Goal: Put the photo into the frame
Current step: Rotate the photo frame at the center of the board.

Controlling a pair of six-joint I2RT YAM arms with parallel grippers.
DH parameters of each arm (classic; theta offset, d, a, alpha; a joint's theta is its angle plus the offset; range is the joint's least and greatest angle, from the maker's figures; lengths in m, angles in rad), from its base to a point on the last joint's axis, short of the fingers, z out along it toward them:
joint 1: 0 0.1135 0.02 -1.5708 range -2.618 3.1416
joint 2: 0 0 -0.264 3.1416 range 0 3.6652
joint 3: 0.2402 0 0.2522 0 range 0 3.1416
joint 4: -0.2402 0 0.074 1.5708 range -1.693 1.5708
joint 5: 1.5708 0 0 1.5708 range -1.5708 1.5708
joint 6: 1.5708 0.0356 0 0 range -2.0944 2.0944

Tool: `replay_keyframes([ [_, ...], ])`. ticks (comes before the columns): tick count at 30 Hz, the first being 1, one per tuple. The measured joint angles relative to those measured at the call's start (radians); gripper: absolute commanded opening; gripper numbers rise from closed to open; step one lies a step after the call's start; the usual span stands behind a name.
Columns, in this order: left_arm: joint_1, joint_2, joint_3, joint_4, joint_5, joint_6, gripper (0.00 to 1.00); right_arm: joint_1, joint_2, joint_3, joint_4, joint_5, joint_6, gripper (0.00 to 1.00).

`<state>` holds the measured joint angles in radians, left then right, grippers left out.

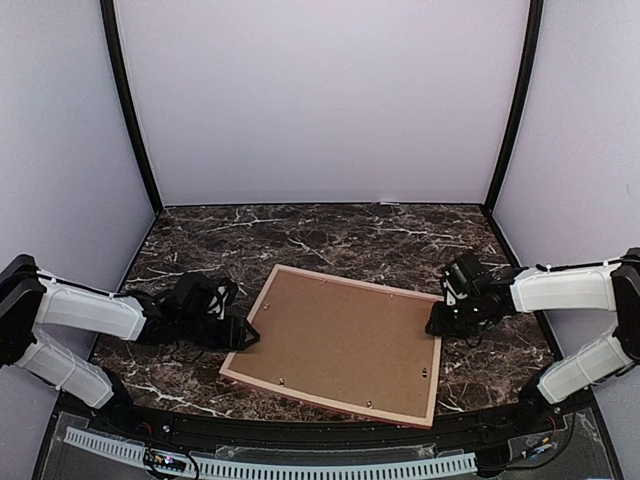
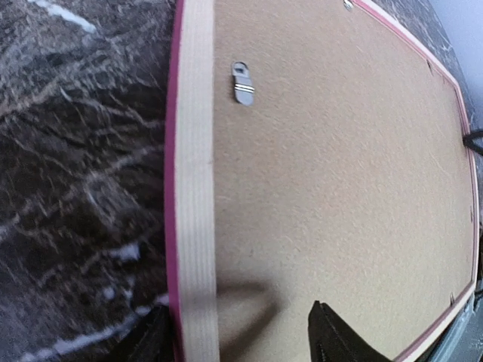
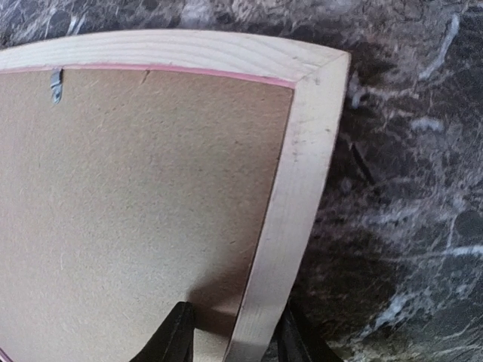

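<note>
The frame [image 1: 330, 403] lies back-up on the marble table, its pale wood rails around a brown backing board [image 1: 345, 340]. The photo is hidden. My left gripper [image 1: 243, 335] is at the frame's left rail [image 2: 195, 188] and open [image 2: 235, 313]: one finger stands outside the pink edge and the other [image 2: 332, 339] over the board, well apart from the rail. My right gripper [image 1: 438, 325] straddles the right rail [image 3: 302, 173] near its far corner. It is open [image 3: 238, 309], with the outer finger close against the rail and a gap on the board [image 3: 151, 188] side.
Small metal clips [image 2: 241, 83] [image 3: 56, 83] sit along the board's edges. Dark marble table [image 1: 330, 240] stretches behind the frame to the white back wall. Plain walls stand on both sides, and a black ledge with a white perforated strip [image 1: 300, 465] runs along the near edge.
</note>
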<state>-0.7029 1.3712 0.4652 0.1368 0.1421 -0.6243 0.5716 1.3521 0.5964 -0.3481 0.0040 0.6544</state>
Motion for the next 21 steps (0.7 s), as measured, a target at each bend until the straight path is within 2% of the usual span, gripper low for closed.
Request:
replay_keyframes([
  [4,-0.064,-0.094,-0.041,-0.058,0.003,-0.036,0.86,-0.023,0.086,0.079,0.003,0.018,-0.071,0.34],
  [9,-0.087,-0.198,-0.056,-0.139,-0.010,-0.045,0.98,-0.035,0.206,0.188,0.033,0.019,-0.161,0.48],
  [13,-0.087,-0.224,-0.026,-0.212,-0.056,-0.025,0.99,-0.036,0.222,0.209,0.054,0.019,-0.191,0.53],
  [21,-0.076,-0.071,0.227,-0.337,-0.195,0.076,0.99,-0.036,0.151,0.171,0.047,0.011,-0.200,0.49],
])
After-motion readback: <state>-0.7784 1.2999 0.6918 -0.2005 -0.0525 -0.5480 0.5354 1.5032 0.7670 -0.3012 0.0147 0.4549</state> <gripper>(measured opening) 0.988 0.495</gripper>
